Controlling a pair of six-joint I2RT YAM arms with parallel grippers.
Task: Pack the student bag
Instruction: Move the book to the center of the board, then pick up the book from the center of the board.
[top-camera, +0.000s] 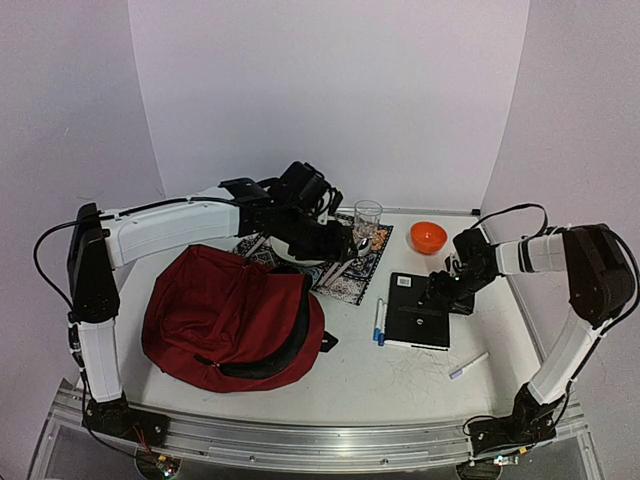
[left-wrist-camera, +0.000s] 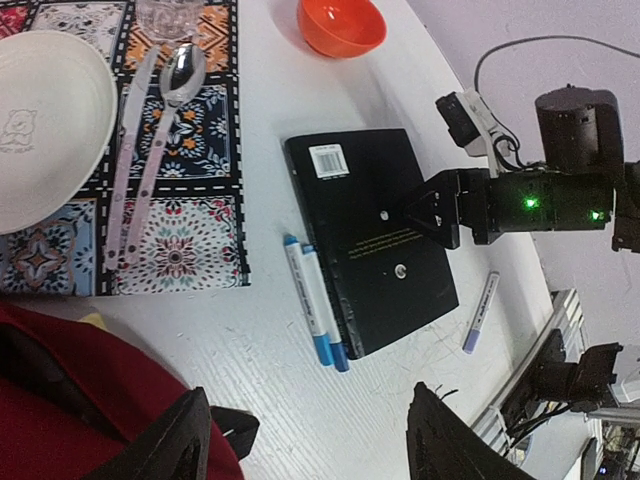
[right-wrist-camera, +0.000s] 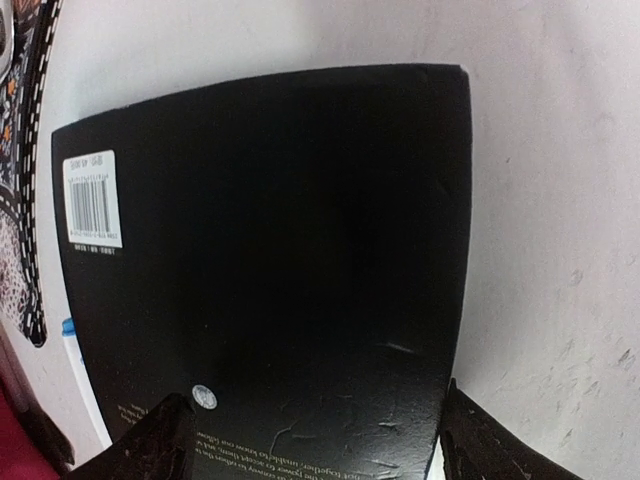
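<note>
Risk of shoving the black book (right-wrist-camera: 270, 230) into the pens (left-wrist-camera: 315, 300) through an off-centre clamp by the right pincer (right-wrist-camera: 315, 440), spread wide over it, seemingly not gripping. Left pincer (left-wrist-camera: 305, 410) released, empty. Student bag (top-camera: 225, 320) slumped toward front-left corner of the table (top-camera: 400, 375): dark red, floppy, black zip.

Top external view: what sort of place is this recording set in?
Probably a robot lab booth, not a real home: plain white backdrop panels, robot arms bolted to a metal rail, and props staged on a white table: student bag, book, placemat.
</note>
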